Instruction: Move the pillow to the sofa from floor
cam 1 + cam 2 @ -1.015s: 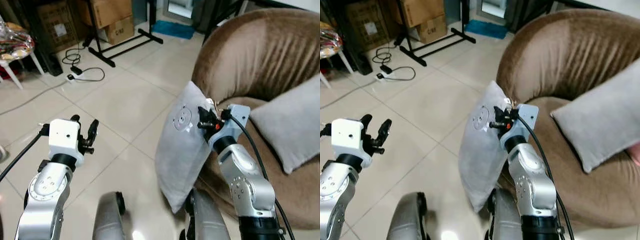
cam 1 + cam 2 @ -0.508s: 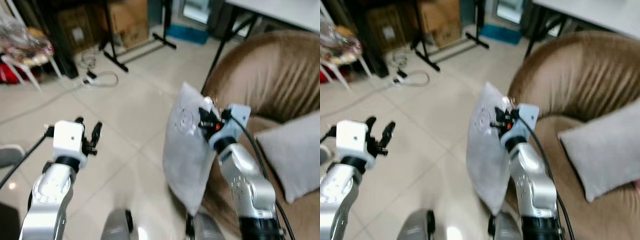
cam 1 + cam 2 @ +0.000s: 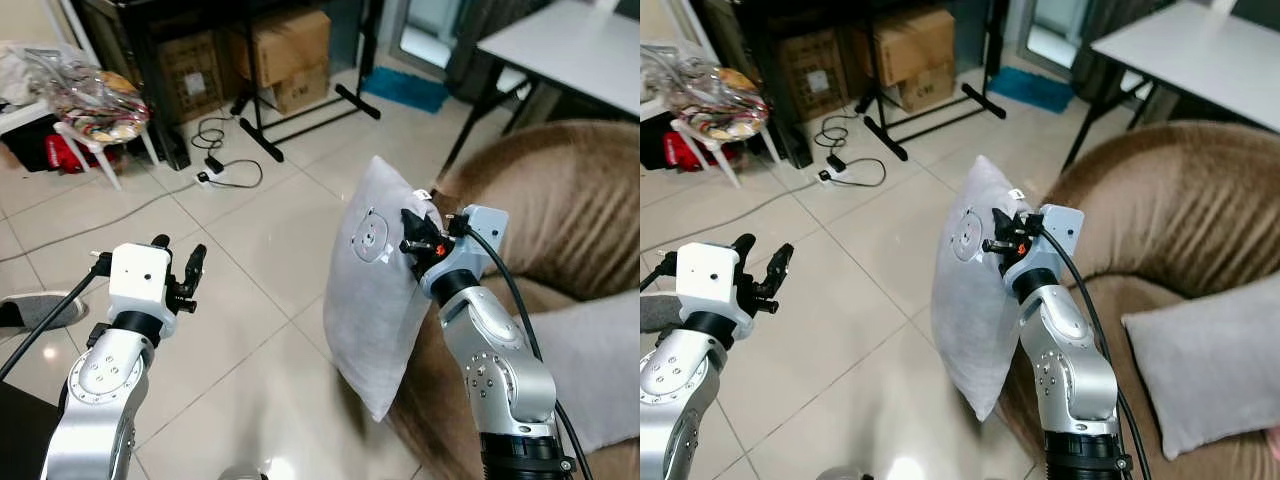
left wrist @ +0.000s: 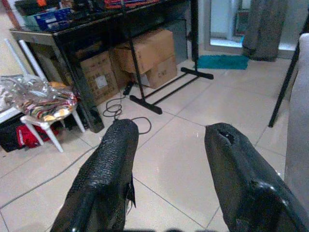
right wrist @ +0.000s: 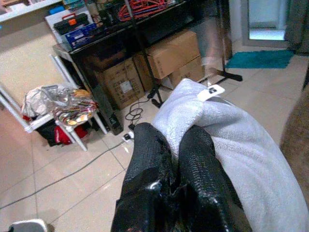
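Grey pillow [image 3: 375, 300] hangs clear of the floor, your right tool [image 3: 413, 234] pinching its top edge beside the sofa [image 3: 560, 210].

You had the left gripper [image 4: 169, 159] held above the tiled floor [image 4: 178, 164], its two black fingers [image 4: 108, 169] spread well apart with nothing between them. Beyond them stood a black table [image 4: 96, 34] with cardboard boxes [image 4: 147, 55] underneath. A black stand [image 4: 166, 92] rested its feet on the tiles just in front of the boxes, and a dark cable [image 4: 118, 108] lay looped near its base. A white stool [image 4: 43, 118] carried a shiny crinkled bundle [image 4: 36, 99]. A teal mat [image 4: 222, 61] lay before a doorway, next to a grey curtain [image 4: 258, 26]. A grey strip of the pillow [image 4: 297, 130] showed at the frame edge, beside a thin black leg [image 4: 285, 84].
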Controlling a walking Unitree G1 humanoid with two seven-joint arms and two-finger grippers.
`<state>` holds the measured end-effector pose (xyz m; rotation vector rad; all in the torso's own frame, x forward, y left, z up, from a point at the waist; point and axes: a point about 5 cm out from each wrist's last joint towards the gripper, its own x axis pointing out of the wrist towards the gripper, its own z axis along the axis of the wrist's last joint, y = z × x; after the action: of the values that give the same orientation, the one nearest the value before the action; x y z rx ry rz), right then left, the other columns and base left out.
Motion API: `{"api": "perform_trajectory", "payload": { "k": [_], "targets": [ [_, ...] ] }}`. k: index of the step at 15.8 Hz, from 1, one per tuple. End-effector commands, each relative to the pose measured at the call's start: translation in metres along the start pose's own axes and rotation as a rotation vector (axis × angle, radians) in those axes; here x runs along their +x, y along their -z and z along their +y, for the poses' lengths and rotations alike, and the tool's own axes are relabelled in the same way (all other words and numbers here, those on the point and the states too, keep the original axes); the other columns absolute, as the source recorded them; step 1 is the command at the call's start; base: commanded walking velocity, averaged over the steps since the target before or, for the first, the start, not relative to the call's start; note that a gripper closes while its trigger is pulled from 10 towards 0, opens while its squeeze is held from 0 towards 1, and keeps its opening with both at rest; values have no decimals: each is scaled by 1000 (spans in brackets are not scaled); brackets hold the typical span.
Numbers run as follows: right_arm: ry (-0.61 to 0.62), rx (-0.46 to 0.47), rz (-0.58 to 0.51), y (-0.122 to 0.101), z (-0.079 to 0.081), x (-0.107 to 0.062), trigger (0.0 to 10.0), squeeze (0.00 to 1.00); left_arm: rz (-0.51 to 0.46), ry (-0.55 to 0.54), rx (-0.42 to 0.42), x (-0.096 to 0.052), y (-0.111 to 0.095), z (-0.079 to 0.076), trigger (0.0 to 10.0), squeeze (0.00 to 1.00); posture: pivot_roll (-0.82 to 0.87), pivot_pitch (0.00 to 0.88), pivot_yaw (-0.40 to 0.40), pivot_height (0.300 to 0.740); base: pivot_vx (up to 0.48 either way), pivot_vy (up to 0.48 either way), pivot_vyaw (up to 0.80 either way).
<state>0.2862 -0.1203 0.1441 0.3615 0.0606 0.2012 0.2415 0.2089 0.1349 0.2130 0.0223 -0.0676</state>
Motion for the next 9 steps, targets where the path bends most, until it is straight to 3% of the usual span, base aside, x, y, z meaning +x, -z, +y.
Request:
{"api": "perform_trajectory", "payload": {
  "k": [1,9],
  "targets": [
    [-23,19,-33,-8,4,1,10000,0,3,0,4,-1,1,-1,10000,0,-12,0,-42,740,0,0,0],
    [-3,5,-27,-5,6,4,10000,0,-7,-24,-4,-2,-1,2,10000,0,-4,0,-49,740,0,0,0]
  ]
}}
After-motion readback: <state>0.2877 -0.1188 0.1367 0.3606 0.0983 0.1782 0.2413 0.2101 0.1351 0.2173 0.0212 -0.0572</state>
